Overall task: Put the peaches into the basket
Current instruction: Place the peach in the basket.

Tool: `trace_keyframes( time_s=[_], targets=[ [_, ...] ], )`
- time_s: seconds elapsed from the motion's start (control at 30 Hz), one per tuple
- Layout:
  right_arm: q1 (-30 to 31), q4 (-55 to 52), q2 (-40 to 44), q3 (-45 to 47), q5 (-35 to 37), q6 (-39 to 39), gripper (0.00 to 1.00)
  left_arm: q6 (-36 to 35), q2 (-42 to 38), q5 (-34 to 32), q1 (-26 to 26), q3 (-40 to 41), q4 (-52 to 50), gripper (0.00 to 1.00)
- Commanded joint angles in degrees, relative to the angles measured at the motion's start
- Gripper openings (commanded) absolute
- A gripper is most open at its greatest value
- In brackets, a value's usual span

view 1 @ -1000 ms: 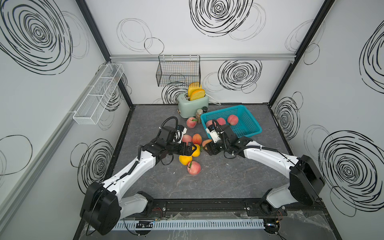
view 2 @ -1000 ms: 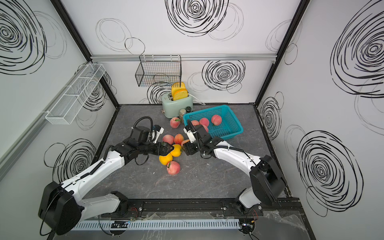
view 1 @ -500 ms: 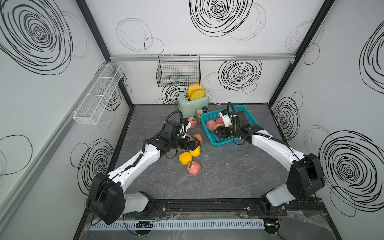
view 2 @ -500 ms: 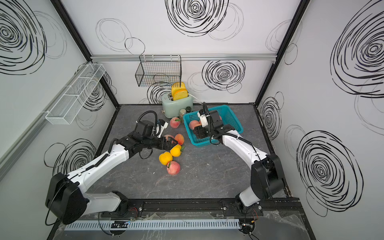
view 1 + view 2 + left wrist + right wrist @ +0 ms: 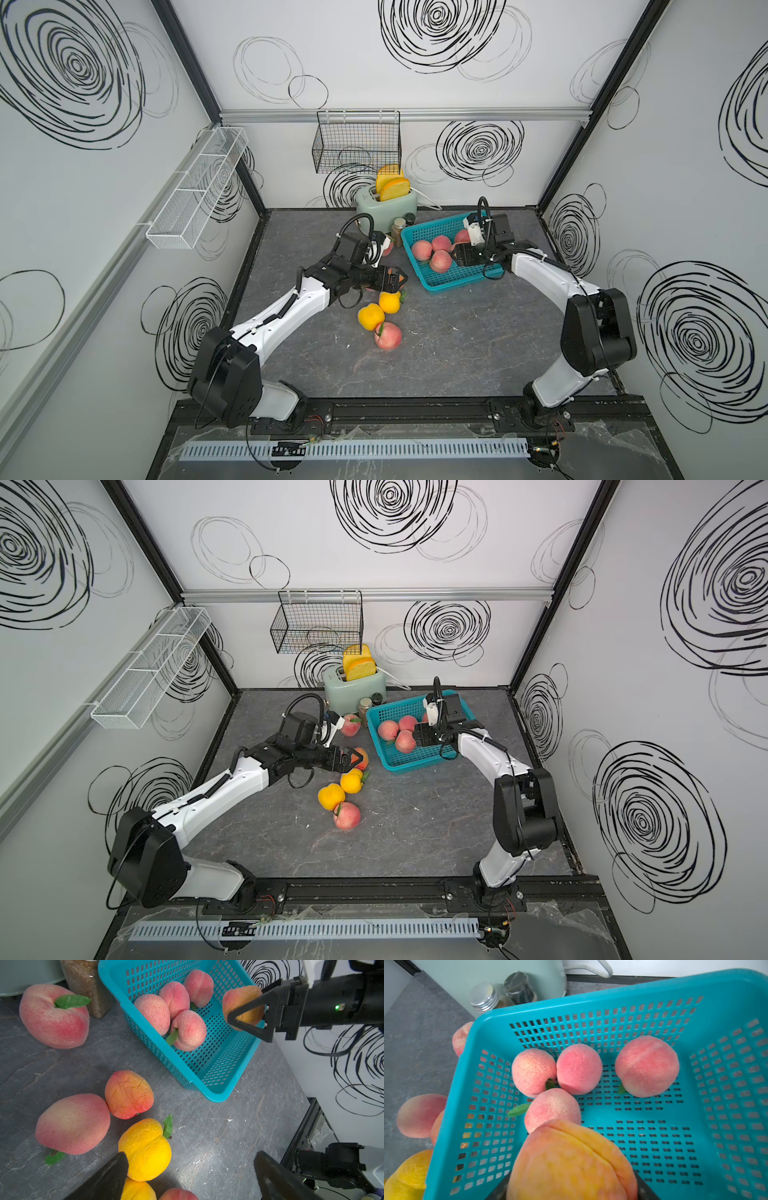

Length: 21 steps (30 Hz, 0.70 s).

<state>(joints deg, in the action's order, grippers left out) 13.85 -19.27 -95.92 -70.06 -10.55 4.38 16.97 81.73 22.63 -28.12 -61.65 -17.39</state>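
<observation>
Holding an orange-pink toy peach clamped in my right fingers above the teal perforated plastic basket, ready to drop beside four pink peaches; my left fingers hang spread over loose peaches on the grey worktop.

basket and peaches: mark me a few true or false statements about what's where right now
1. Four pink peaches lie in the basket. True.
2. The right end effector is empty. False: it grips an orange peach over the basket.
3. The left end effector is open. True.
4. Both yellow peaches are in the basket. False: they lie on the table.
</observation>
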Motion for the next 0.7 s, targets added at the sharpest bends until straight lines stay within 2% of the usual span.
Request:
trace_keyframes(
  time_s=[0.0, 0.33, 0.67],
  targets=[
    [-1.1, 1.4, -1.9, -2.3, -0.4, -1.6, 0.72, -1.4, 1.0, 0.9, -0.5, -2.2, 2.9, 0.98],
    [-2.3, 2.6, -8.9, -6.5, 0.0, -1.7, 0.72, -1.3, 1.7, 3.3, -1.1, -3.3, 6.2, 0.98],
    [-2.5, 2.9, -12.5, -7.5, 1.4, -1.7, 0.72, -1.2, 2.4, 3.6, -1.2, -4.2, 6.8, 0.98]
  ],
)
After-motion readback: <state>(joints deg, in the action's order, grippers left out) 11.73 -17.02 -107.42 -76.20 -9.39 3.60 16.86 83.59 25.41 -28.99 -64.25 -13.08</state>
